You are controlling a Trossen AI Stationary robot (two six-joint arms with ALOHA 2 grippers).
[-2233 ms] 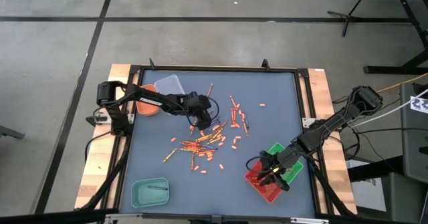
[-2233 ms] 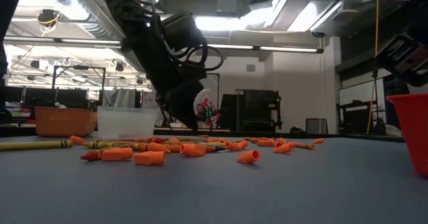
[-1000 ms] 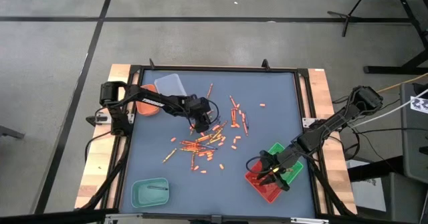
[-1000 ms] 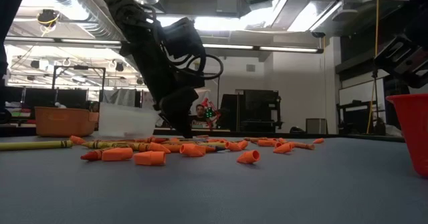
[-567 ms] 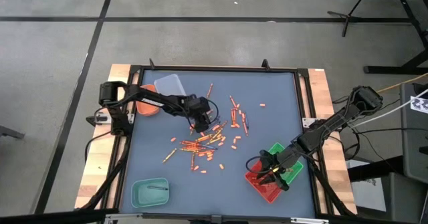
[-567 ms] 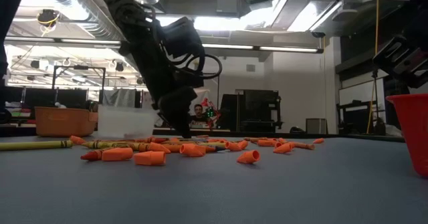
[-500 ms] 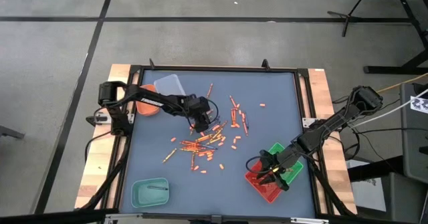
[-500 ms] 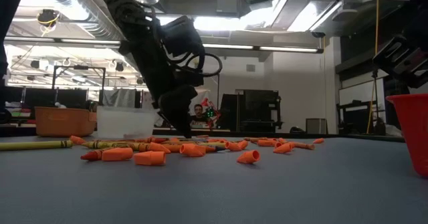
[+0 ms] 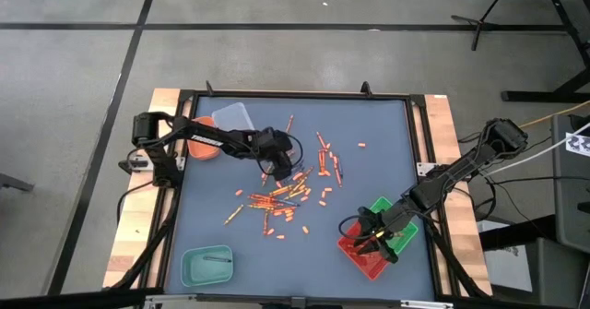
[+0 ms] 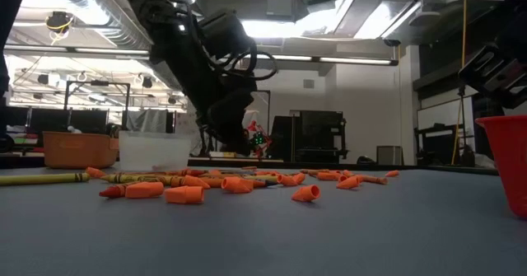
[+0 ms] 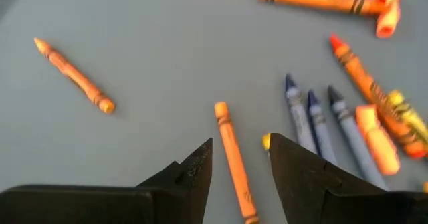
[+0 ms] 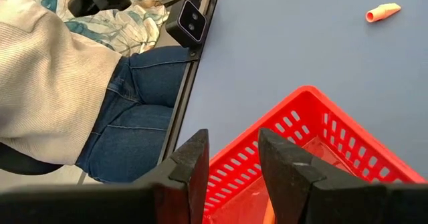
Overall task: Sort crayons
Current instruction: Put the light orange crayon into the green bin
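Orange crayon [image 11: 235, 158] lies lengthwise in the gap of the left gripper [image 11: 239, 158], whose fingers stand apart, holding nothing; blue crayons [image 11: 314, 120] lie just beside it. Right gripper [image 12: 229, 154], open and empty, hangs over the red tray [image 12: 314, 137], well apart.

The left end effector [image 10: 233, 136] has lifted slightly off the crayons [image 9: 281, 194] — fingers apart, empty.
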